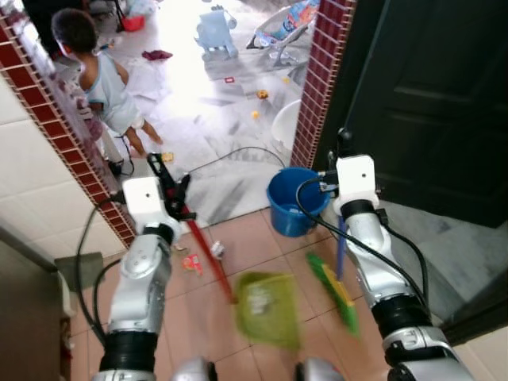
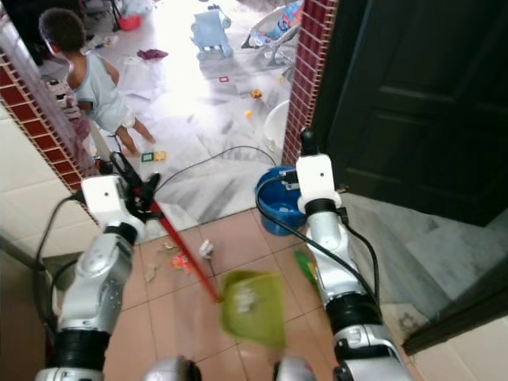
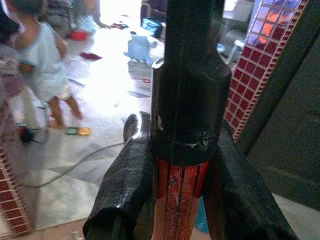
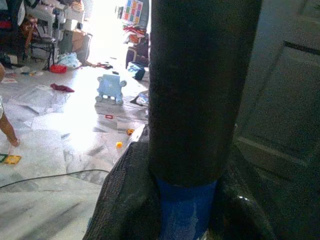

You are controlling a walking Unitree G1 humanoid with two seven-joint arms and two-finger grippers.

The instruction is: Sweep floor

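My left gripper (image 1: 176, 193) is shut on the red handle (image 1: 209, 255) of a green dustpan (image 1: 268, 308), whose pan rests low over the tan floor tiles. In the left wrist view the black fingers (image 3: 125, 190) clamp the red handle (image 3: 177, 195) below its black cap. My right gripper (image 1: 343, 151) is shut on the blue handle (image 1: 340, 248) of a green broom (image 1: 336, 292), whose head slants down to the tiles beside the dustpan. The right wrist view has the blue handle (image 4: 185, 212) between the fingers (image 4: 125, 200). Small litter (image 1: 193, 262) lies left of the dustpan handle, and a white scrap just right of it.
A blue bucket (image 1: 294, 200) stands at the doorway threshold ahead. A small person (image 1: 103, 79) stands on the marble floor beyond, among toys and scraps. A black cable (image 1: 238, 151) crosses that floor. Red-brick pillars (image 1: 321, 71) frame the opening; a dark door (image 1: 429, 95) is to the right.
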